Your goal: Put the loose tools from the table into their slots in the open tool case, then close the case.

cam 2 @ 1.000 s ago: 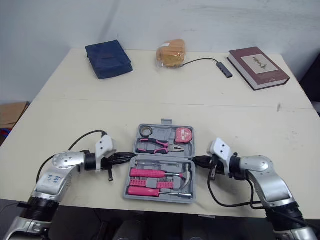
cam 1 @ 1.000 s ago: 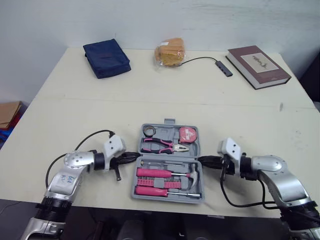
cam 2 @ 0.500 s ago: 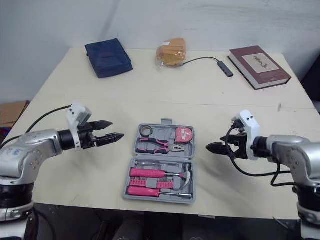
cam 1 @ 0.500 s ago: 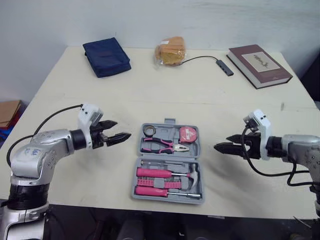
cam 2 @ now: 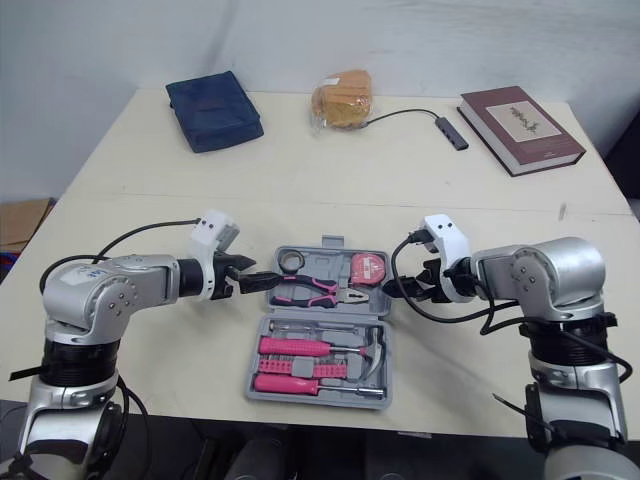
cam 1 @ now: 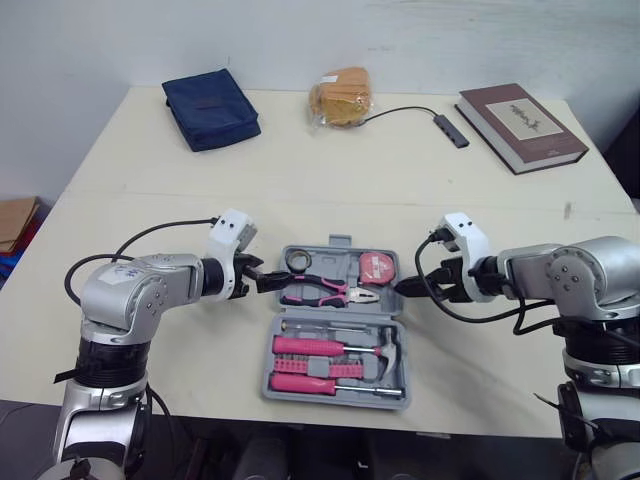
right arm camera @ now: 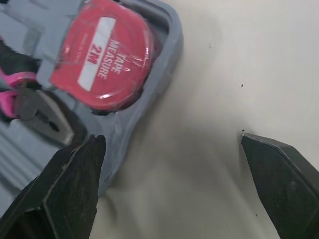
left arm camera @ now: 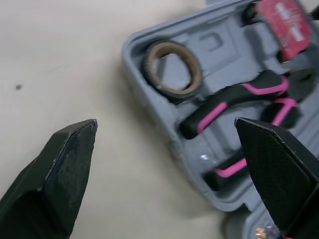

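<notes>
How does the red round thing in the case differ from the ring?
The tape measure is a solid red disc with a white label; the tape roll is a smaller hollow ring. The tape measure lies at the case's right end, the tape roll at its left. Both are round.

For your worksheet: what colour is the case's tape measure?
Tape measure: pinkish red, white label; right wrist view.

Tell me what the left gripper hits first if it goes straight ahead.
Most likely the tool case's left wall, beside the tape roll; the open left gripper points straight at it, though its height is unclear.
</notes>
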You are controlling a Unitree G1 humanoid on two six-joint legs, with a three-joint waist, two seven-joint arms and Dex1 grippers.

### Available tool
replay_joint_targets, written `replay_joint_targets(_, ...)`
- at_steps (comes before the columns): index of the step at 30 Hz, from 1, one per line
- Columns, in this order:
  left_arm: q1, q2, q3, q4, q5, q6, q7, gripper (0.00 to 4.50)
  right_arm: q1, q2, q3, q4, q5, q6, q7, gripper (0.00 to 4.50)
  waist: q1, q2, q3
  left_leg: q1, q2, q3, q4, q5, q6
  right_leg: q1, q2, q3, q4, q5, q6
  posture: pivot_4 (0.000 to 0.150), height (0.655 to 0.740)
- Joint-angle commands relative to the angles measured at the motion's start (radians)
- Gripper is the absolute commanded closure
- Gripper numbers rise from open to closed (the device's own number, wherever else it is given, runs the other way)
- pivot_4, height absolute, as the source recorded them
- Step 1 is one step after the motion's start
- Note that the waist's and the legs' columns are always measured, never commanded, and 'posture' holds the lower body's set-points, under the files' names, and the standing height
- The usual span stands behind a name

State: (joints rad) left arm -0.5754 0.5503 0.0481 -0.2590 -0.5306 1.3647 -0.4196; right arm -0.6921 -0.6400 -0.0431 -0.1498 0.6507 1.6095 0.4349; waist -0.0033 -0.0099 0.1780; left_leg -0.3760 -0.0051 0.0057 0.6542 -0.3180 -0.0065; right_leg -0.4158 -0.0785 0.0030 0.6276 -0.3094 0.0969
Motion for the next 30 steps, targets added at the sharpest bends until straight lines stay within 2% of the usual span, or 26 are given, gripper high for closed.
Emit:
replay_joint_targets(1,-0.013,-0.001,-0.003,-0.014,0.009,0.01,0.013,0.02,-0.009,0.019,-0.01,-0.004,0.023,0.005,-0.051,0.0,0.0,0.0,0.0,0.0,0.0,0.0,0.001,0.0,0.0,0.0,0.0,0.0,0.0,0.0,0.0,0.15,0.74)
replay_joint_targets(13,-0.008,-0.041,-0.062,0.012,0.077,0.008,0.082,0.02,0.006,0.069,0.011,0.007,0.093,0.005,-0.171,0.0,-0.015,-0.002,-0.001,0.003,0.0,0.0,0.005,0.0,0.0,0.002,0.0,0.001,0.001,0.0,0.0,0.15,0.74)
replay_joint_targets(26,-0.009,-0.069,-0.072,0.019,0.093,0.001,0.085,0.02,-0.008,0.12,0.032,0.046,0.188,0.005,-0.309,0.0,-0.024,-0.004,-0.003,0.006,0.0,0.0,0.005,0.0,0.001,0.005,-0.001,0.001,0.002,0.0,0.0,0.15,0.74)
replay_joint_targets(28,-0.006,-0.07,-0.075,0.014,0.091,0.008,0.083,0.0,-0.001,0.113,0.048,0.042,0.21,0.005,-0.316,0.51,-0.024,-0.004,-0.003,0.006,0.0,0.0,0.005,0.0,0.001,0.005,-0.001,0.001,0.002,0.0,0.0,0.15,0.74)
replay_joint_targets(29,-0.003,-0.068,-0.079,0.008,0.087,0.013,0.08,0.43,0.006,0.113,0.053,0.039,0.224,0.005,-0.323,0.97,-0.024,-0.004,-0.003,0.006,0.0,0.0,0.005,-0.001,0.001,0.005,-0.001,0.001,0.002,0.0,0.0,0.15,0.74)
replay_joint_targets(30,0.0,-0.069,-0.081,0.003,0.082,0.02,0.076,0.57,0.012,0.113,0.054,0.039,0.237,0.005,-0.328,1.32,-0.024,-0.004,-0.003,0.006,0.0,0.0,0.004,-0.001,0.001,0.005,-0.001,0.002,0.001,0.0,0.0,0.15,0.74)
